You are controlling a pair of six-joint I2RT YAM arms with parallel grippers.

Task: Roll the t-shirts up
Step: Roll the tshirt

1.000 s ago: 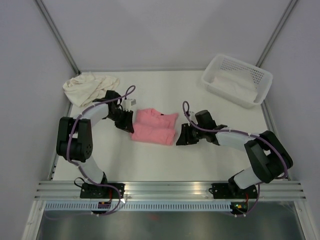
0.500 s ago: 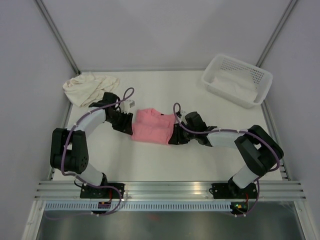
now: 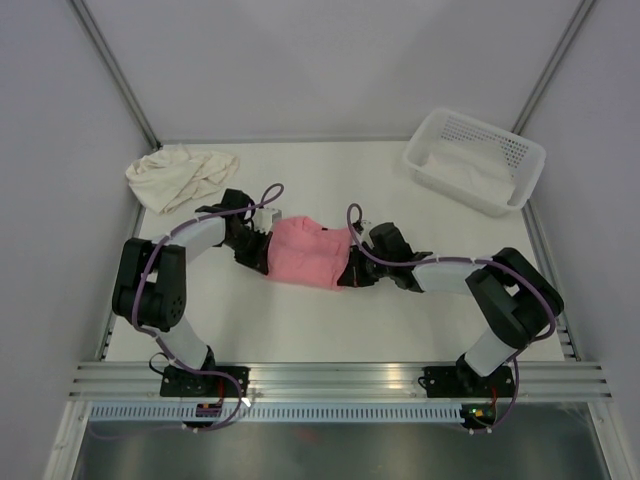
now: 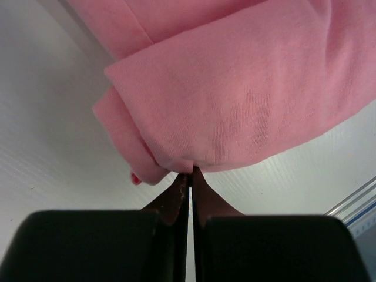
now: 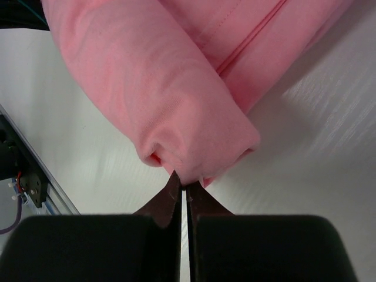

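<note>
The salmon pink t-shirt [image 3: 305,255] lies partly rolled in the middle of the table, and its roll fills the left wrist view [image 4: 235,88] and the right wrist view [image 5: 153,88]. My left gripper [image 3: 262,250] is at its left end, shut with the tips [image 4: 190,171] pinching the fabric's edge. At the right end, my right gripper [image 3: 350,270] is shut too, its tips [image 5: 184,185] nipping the end of the roll. The cream t-shirt [image 3: 178,175] lies crumpled at the back left, away from both grippers.
A white perforated basket [image 3: 505,150] with white cloth inside stands at the back right corner. The aluminium rail [image 3: 330,380] with both arm bases runs along the near edge. Grey walls close in the table on three sides.
Both grippers moved inward onto the ends of the pink t-shirt and closed on it. The shirt is now bunched narrower between them.
</note>
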